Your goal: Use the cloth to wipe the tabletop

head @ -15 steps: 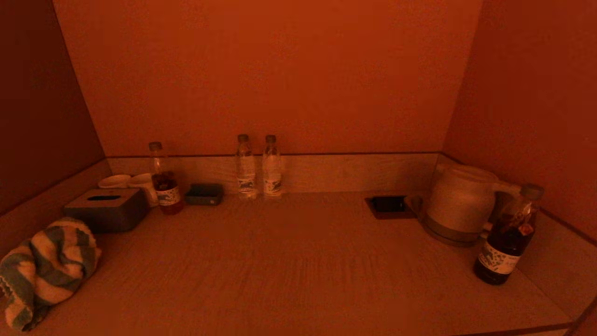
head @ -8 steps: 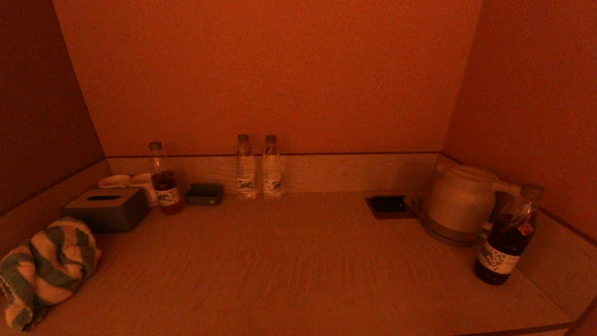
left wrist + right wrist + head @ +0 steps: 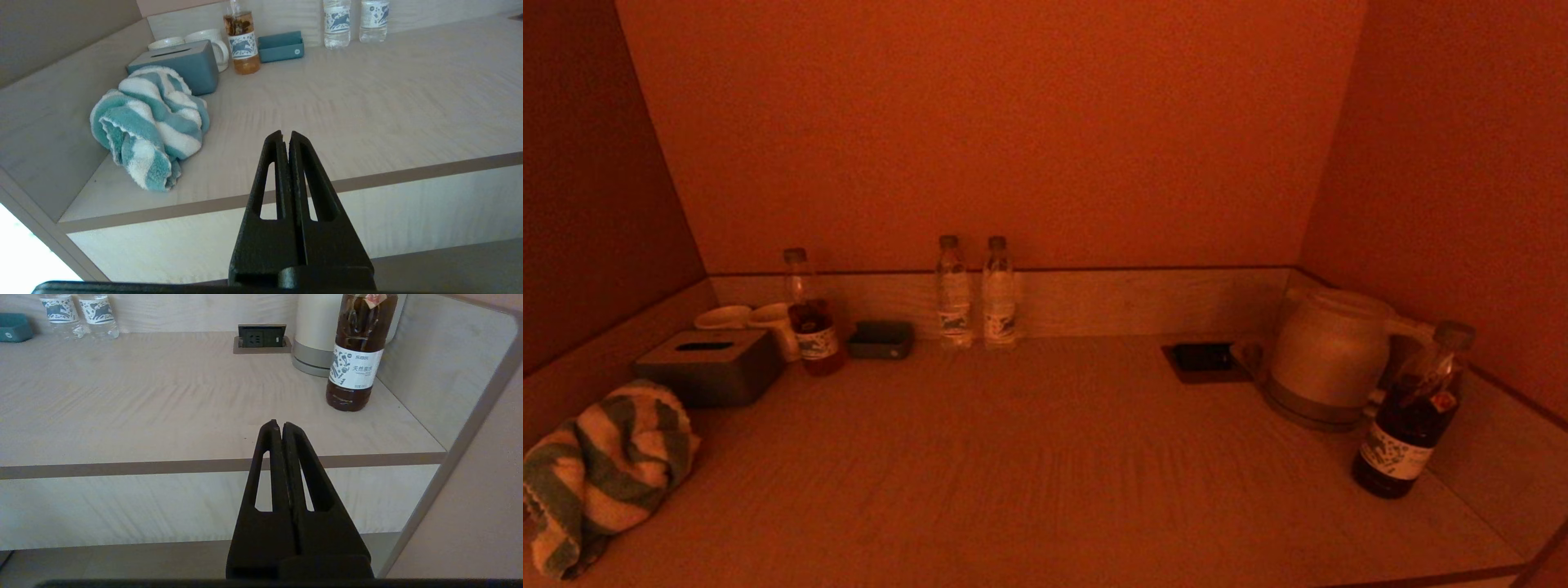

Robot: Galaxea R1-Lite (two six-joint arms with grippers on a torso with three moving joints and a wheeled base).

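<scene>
A crumpled teal-and-white striped cloth (image 3: pixel 600 474) lies at the tabletop's (image 3: pixel 1045 457) front left corner, against the side wall; it also shows in the left wrist view (image 3: pixel 149 126). My left gripper (image 3: pixel 286 135) is shut and empty, held in front of the table's front edge, to the right of the cloth and apart from it. My right gripper (image 3: pixel 278 425) is shut and empty, also in front of the front edge, near the right end. Neither gripper shows in the head view.
At the back left stand a grey tissue box (image 3: pixel 711 366), two white cups (image 3: pixel 756 320), a tea bottle (image 3: pixel 810 320) and a small teal box (image 3: pixel 880 340). Two water bottles (image 3: pixel 976 292) stand at the back middle. A socket (image 3: pixel 1205 359), a kettle (image 3: pixel 1327 355) and a dark bottle (image 3: pixel 1409 425) are at the right.
</scene>
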